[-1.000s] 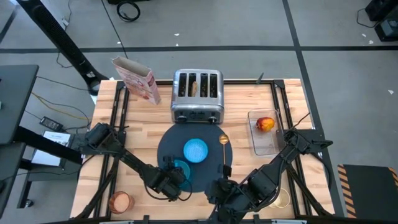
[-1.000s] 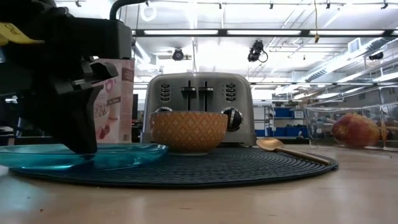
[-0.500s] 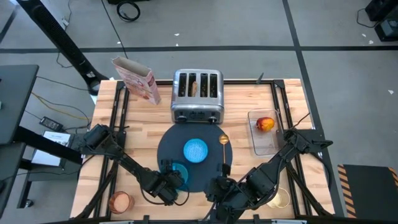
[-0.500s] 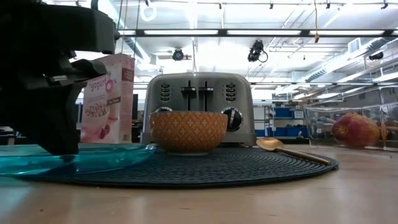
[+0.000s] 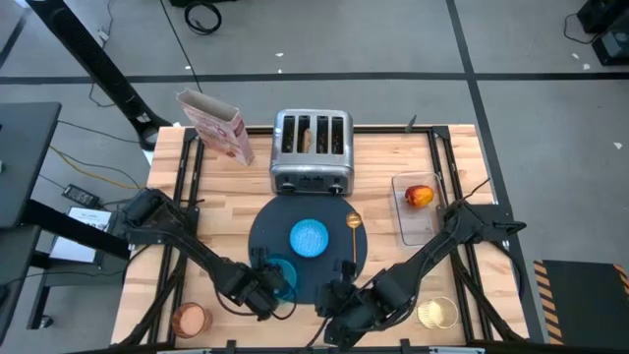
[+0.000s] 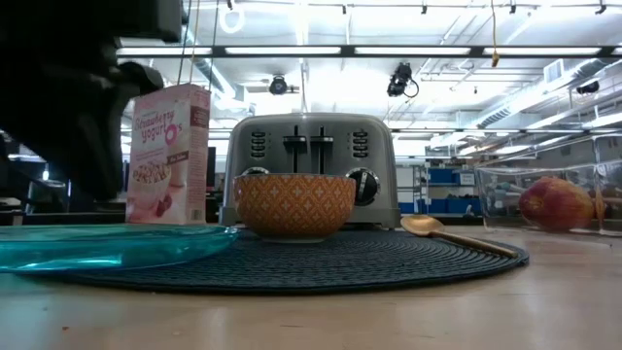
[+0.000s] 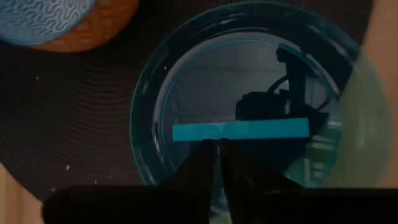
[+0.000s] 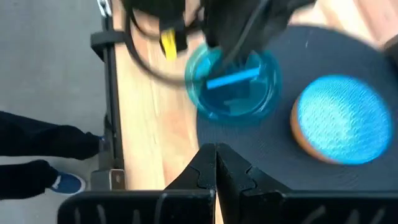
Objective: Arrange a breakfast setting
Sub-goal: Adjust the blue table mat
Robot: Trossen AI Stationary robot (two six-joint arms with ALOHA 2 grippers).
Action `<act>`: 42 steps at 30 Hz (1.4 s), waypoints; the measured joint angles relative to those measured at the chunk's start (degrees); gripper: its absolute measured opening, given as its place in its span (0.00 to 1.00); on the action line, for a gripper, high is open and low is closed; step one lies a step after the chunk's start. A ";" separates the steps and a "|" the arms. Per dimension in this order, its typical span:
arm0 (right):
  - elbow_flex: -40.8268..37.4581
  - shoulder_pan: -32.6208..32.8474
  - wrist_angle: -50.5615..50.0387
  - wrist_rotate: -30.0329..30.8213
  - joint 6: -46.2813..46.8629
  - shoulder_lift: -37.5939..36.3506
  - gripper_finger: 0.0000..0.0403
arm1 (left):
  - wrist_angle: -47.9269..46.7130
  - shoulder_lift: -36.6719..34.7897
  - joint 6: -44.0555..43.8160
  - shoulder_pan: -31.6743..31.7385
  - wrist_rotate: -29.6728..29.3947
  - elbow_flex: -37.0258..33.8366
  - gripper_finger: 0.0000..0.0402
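high view: the left gripper [image 5: 263, 287] hangs over the translucent teal glass plate [image 5: 282, 276] on the round dark navy woven mat [image 5: 334, 258], fingers near-closed, grip unclear; right gripper [image 5: 334, 300] shut, empty; plate placement looks finished, toast probably next

Two dark jointed arms; black cables

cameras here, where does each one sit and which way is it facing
High view: overhead, straight down on table; both arms, left gripper at teal plate, right gripper beside.
Low view: table height, facing toaster; dark arm bulk upper left.
Left wrist view: above the plate; own fingers.
Right wrist view: over mat; own fingers, left arm beyond.
Shared: bowl, plate, mat in all four.
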 joint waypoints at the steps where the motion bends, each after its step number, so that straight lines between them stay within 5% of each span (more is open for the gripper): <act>1: -2.95 0.00 3.09 -0.22 1.33 -0.08 0.01 | -0.75 -1.03 -0.49 -0.02 0.43 0.00 0.11; 10: -28.11 -0.62 25.88 1.83 14.76 0.02 0.01 | -8.17 -16.47 -0.63 0.56 -2.61 0.00 0.26; 17: -39.27 -2.93 42.03 2.60 8.72 0.00 0.01 | -4.86 -27.10 3.02 1.24 -5.63 0.02 0.28; 21: -41.07 -4.12 42.64 4.11 7.66 0.01 0.01 | -2.66 -30.59 2.83 1.25 -5.86 0.02 0.28; 42: -45.19 -4.76 46.68 -11.24 4.25 -0.30 0.01 | 0.88 -32.07 1.68 1.14 -5.60 0.02 0.28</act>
